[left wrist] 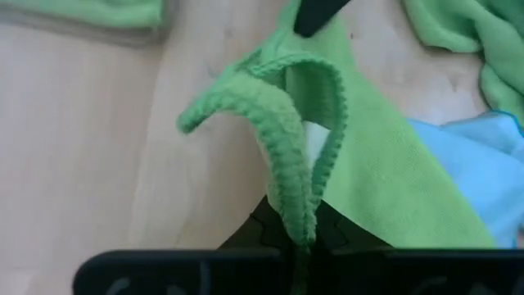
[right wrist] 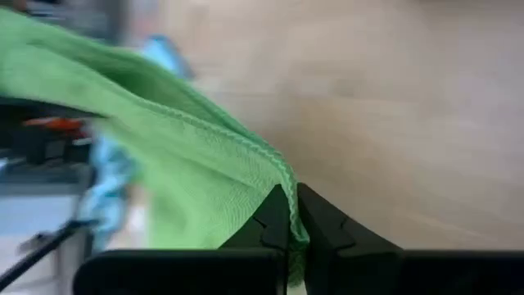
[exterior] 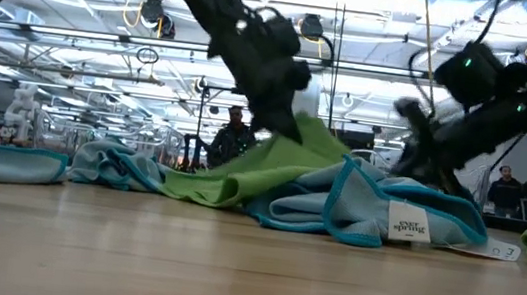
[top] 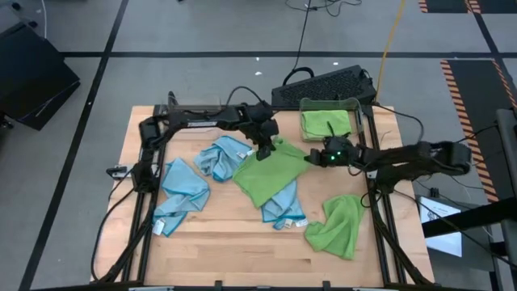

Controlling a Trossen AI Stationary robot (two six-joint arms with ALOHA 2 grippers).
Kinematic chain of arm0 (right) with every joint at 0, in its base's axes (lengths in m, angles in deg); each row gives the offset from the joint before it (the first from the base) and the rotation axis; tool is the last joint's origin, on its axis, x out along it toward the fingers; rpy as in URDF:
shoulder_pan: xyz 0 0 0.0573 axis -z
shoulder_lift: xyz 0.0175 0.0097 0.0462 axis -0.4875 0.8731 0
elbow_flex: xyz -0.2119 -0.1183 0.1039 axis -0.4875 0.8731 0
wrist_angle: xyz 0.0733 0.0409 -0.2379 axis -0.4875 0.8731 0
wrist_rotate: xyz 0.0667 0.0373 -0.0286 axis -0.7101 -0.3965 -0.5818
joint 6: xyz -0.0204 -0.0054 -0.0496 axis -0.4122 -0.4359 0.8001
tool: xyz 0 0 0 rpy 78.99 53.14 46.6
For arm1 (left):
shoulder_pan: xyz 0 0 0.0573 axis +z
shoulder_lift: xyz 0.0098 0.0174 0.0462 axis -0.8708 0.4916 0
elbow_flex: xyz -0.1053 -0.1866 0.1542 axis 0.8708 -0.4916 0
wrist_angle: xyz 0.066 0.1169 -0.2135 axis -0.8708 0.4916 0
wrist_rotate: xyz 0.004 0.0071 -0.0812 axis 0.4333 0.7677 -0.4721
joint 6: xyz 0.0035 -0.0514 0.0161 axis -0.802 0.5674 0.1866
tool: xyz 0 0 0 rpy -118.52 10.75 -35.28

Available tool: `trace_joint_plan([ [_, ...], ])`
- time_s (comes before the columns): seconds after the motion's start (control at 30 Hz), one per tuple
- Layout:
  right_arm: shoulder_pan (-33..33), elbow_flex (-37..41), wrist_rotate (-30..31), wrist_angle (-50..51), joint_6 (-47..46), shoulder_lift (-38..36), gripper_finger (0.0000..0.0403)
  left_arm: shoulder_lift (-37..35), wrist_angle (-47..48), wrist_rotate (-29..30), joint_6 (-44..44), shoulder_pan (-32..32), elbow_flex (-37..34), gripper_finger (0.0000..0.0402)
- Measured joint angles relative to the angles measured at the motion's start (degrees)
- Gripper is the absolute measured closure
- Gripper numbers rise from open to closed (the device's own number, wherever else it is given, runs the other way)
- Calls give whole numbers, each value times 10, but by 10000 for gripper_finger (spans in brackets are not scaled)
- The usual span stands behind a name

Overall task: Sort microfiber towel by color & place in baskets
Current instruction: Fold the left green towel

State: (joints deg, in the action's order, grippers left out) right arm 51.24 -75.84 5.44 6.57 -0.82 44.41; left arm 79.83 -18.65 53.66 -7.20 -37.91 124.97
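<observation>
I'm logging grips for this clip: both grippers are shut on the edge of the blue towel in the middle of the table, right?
Not quite. The left gripper and right gripper are both shut, but on the green towel, not a blue one. Both wrist views show a green hem pinched between the fingers; the high view shows it lying over blue towels.

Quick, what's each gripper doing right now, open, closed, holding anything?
Left gripper: closed on the green towel's edge.
Right gripper: closed on the same green towel's other edge.
</observation>
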Motion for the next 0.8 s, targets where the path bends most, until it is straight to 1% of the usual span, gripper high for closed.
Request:
trace_joint_plan([
  [0.1, -6, -8, -14, 7, 3, -59, 400, -38, 7, -14, 9, -1, 0, 398],
  [0.17, -16, -31, -23, 6, 3, -89, 400, -63, 7, -26, 28, -9, 0, 397],
  [0.23, -32, -61, -26, 35, 5, -112, 401, -88, 7, -30, 47, -24, 0, 397],
  [0.4, -70, -183, -26, 150, 32, -125, 401, -141, 19, -35, 93, -76, 0, 397],
  [0.5, -94, -256, -27, 212, 44, -123, 402, -178, 61, -29, 110, -113, 0, 398],
  [0.57, -111, -295, -45, 237, 37, -122, 402, -206, 96, -18, 126, -136, 0, 398],
  [0.63, -130, -325, -73, 252, 7, -122, 402, -238, 115, -4, 150, -154, 0, 397],
  [0.7, -153, -348, -89, 252, -57, -122, 402, -268, 111, 1, 196, -174, 0, 397],
  [0.77, -177, -369, -83, 246, -139, -114, 401, -290, 67, 1, 261, -195, 0, 398],
  [0.8, -190, -381, -69, 246, -167, -108, 401, -298, 44, 1, 291, -205, 0, 398],
])
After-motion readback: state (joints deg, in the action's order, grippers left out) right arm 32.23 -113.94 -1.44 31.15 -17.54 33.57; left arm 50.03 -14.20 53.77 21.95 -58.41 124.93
